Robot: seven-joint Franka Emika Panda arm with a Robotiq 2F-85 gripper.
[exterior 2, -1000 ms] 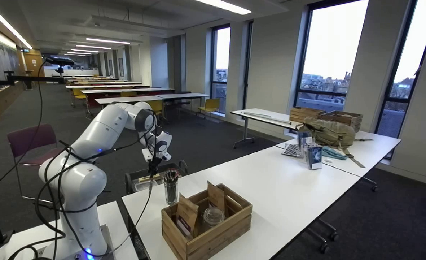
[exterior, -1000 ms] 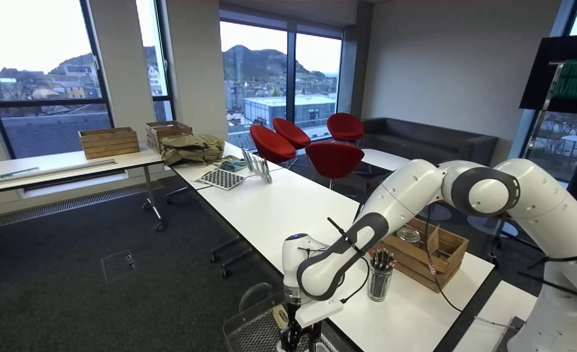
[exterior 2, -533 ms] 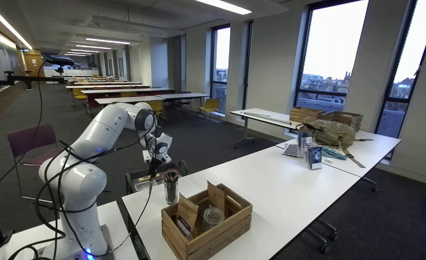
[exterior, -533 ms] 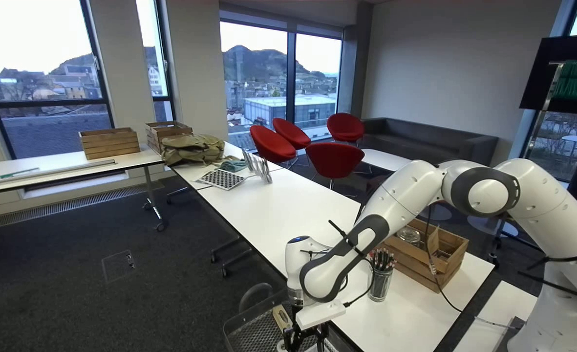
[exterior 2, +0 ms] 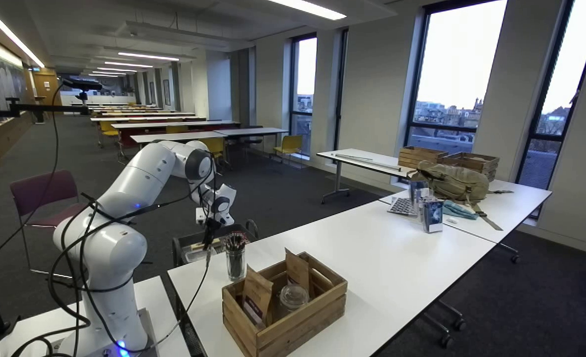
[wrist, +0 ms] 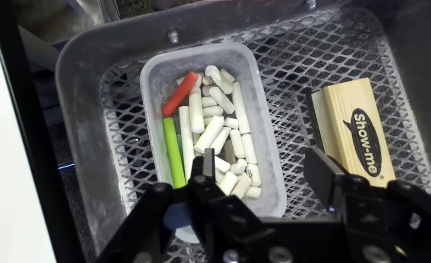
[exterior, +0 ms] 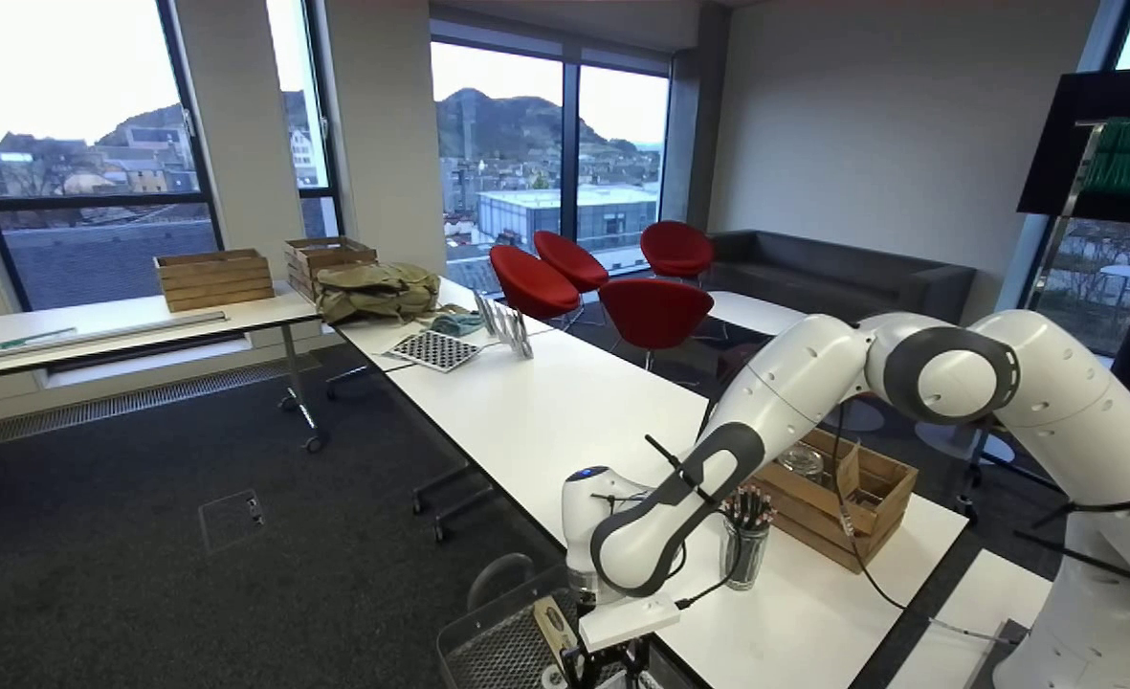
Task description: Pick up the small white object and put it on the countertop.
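Observation:
Several short white chalk sticks (wrist: pixel 219 98) lie in a clear plastic tub (wrist: pixel 273 146); which one is the small white object I cannot tell. The tub stands in a black mesh tray (wrist: pixel 87 91). My gripper (wrist: pixel 264 163) is open, its jaws wide apart and nothing held. In the wrist view one finger overlaps the chalk near the tub's lower part, and the other lies beside the wooden eraser. How high they are above the chalk is unclear. The white countertop (exterior: pixel 574 411) runs alongside the tray in both exterior views and shows bare at the wrist view's left edge.
The wooden eraser (wrist: pixel 357 131) lies in the tray beside the tub. A red chalk (wrist: pixel 180 93) and a green chalk (wrist: pixel 173 153) are in the tub. On the countertop stand a glass of pencils (exterior 2: pixel 235 263) and a wooden crate (exterior 2: pixel 302 327), both near the arm.
My gripper and wrist have shifted slightly right and down in an exterior view, staying over the tray. The eraser, crate and pencil glass have not moved.

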